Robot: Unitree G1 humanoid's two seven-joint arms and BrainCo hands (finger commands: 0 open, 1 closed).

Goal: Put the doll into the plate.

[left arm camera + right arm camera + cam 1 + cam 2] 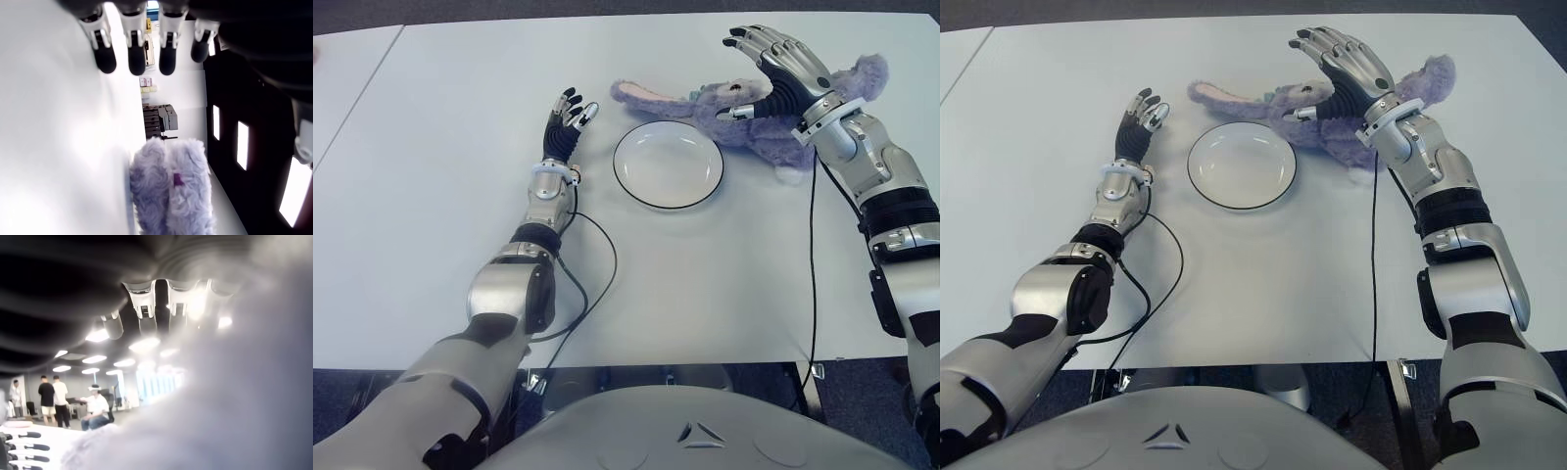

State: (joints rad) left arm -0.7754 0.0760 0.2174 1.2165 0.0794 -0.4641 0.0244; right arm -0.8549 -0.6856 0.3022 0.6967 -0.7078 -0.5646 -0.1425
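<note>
The purple plush doll (705, 102) lies flat on the white table, just behind the plate and stretching to the right of it. The white plate (668, 164) with a dark rim stands empty at the table's middle. My right hand (762, 61) hovers over the doll's body, fingers spread and straight, the thumb low against the fur; it holds nothing. Purple fur (244, 406) fills the right wrist view under the extended fingers (146, 308). My left hand (570, 112) shows left of the plate, fingers extended, with the doll (171, 191) farther off in its wrist view.
A black cable (592, 284) loops over the table beside my left forearm, and another (814, 274) runs down along my right arm. The table's front edge (705, 364) is close to my body. A second table (342, 78) adjoins at the left. People (54, 399) stand far behind.
</note>
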